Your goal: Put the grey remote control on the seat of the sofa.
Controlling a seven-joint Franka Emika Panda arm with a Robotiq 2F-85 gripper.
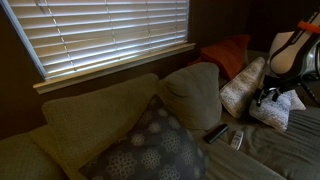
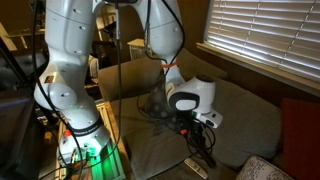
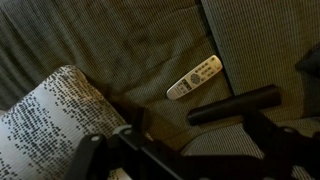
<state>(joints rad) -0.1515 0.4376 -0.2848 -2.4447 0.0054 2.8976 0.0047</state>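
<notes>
Closest to the wrist camera, the hand (image 1: 268,98) shows only as dark linkage along the bottom edge of the wrist view. Its fingers are spread, and nothing appears to be caught between them. In an exterior view it hangs above the sofa, well apart from both remotes.

Just beyond, at the lower left of the wrist view, a white throw pillow (image 3: 45,120) with dark speckles bulges up from the fabric. To the right lies the black remote (image 3: 235,104), a dark bar resting near the grey one but not touching it.

A little farther sits the grey remote control (image 3: 195,78). It lies flat and at a diagonal on the ribbed olive fabric of the seat of the sofa (image 3: 130,50), close to a seam where another cushion begins. In an exterior view it (image 1: 236,140) lies beside the darker one (image 1: 216,132), at the foot of a back cushion (image 1: 192,95).

It looks light, rigid and slim, with a smooth plastic shell that could slide between the pads. The soft cushion will give under a downward push, so the fingers can sink in a little on each side. The best hold is probably across the narrow width near mid-length, with the long edges against the pads, away from its dark neighbour.

Farthest back, window blinds (image 1: 110,35) glow behind the sofa.
</notes>
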